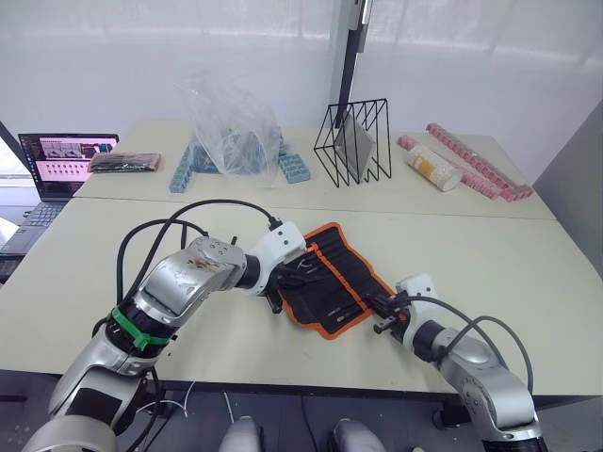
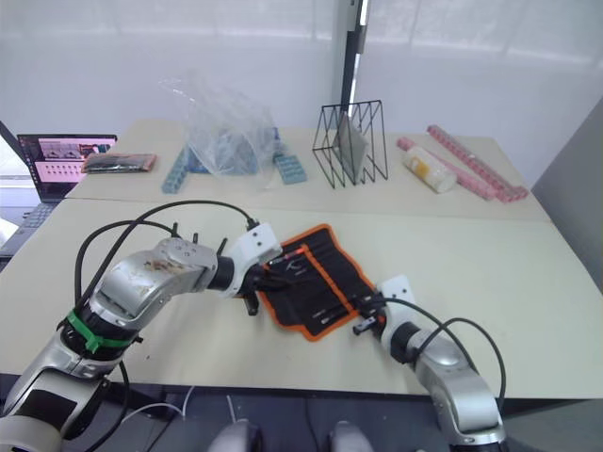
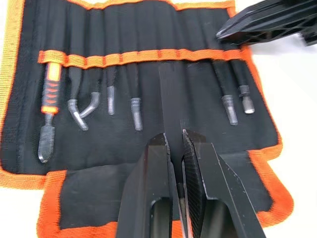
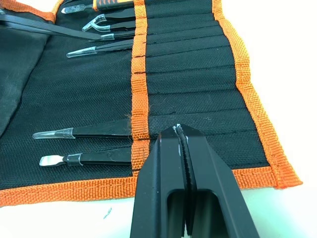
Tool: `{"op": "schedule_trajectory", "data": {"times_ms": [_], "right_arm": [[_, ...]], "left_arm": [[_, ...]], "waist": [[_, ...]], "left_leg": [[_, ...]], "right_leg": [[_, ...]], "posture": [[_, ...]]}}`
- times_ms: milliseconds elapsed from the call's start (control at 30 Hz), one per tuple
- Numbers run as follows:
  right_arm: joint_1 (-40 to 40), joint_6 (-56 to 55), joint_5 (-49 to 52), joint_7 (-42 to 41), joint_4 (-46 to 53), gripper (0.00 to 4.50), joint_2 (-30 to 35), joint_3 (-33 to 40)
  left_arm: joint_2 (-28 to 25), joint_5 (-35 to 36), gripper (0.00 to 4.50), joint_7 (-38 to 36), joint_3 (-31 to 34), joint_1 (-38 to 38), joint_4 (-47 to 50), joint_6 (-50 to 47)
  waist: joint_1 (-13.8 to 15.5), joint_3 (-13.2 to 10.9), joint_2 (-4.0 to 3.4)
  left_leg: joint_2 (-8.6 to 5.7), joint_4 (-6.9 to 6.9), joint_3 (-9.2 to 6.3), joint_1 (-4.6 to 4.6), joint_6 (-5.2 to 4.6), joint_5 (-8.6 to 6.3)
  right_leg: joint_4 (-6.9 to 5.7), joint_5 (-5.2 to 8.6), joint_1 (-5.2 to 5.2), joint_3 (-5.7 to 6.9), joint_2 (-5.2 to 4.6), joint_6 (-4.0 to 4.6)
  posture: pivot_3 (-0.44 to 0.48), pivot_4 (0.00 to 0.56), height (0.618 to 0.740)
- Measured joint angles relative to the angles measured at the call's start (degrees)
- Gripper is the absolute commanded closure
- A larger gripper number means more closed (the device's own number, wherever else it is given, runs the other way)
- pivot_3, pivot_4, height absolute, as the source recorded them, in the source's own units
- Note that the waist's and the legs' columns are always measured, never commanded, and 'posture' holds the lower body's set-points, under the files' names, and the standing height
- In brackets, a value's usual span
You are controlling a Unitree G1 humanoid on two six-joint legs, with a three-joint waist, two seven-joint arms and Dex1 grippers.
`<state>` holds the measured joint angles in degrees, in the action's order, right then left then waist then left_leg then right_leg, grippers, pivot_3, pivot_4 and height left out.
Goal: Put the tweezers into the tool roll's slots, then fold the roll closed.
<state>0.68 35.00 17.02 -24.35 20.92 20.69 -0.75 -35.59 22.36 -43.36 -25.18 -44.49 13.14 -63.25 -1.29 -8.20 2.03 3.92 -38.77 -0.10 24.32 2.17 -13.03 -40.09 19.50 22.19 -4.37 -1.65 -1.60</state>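
Left gripper [image 3: 176,141] jaws clamp tweezers [image 3: 169,99] over tool roll [image 3: 148,29].

the tool roll [image 4: 188,94] is matt black woven cloth, edged in coarse orange webbing. the tweezers [image 3: 135,94] are matt black with clear, glossy plastic tip caps. the left gripper [image 3: 177,141] fingers look like smooth, semi-gloss black plastic.

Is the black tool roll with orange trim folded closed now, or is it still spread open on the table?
Spread open. The black fabric tool roll with orange trim lies flat on the table, its inner slots and tool tips exposed; the end flap is spread outward.
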Motion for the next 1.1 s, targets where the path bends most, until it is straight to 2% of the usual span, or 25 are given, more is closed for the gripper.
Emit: {"op": "schedule_trajectory", "data": {"times_ms": [167,567,1100], "right_arm": [[-0.81,-0.64,-0.24,0.87,0.43,4.5,-1.05,-0.18],[-1.76,-0.74,-0.98,1.86,1.48,4.5,-1.76,-0.12],[-2.32,0.29,-1.03,2.47,2.99,4.5,-2.15,-0.51]], "left_arm": [[0.74,-2.04,4.49,-0.67,-3.4,-2.62,-3.06,-1.65],[4.54,-6.46,4.49,-1.15,-5.52,-5.12,-8.81,-0.32],[11.6,-13.09,4.49,-1.95,-7.23,-5.37,-18.12,8.83]], "waist": [[0.02,0.0,0.0],[0.34,0.0,0.0],[0.45,0.0,0.0]], "left_leg": [[0.0,0.0,0.01,0.0,0.0,0.0],[-0.04,0.0,0.05,0.02,0.0,0.0],[-0.1,-0.01,0.06,0.06,0.0,0.0]], "right_leg": [[0.0,0.0,0.0,-0.24,0.11,0.0],[-0.01,0.02,-0.01,-0.89,0.38,-0.03],[-0.01,0.04,-0.01,-1.03,0.4,-0.07]], "posture": [[0.0,0.15,0.689],[0.0,0.15,0.689],[0.0,0.15,0.689]]}}
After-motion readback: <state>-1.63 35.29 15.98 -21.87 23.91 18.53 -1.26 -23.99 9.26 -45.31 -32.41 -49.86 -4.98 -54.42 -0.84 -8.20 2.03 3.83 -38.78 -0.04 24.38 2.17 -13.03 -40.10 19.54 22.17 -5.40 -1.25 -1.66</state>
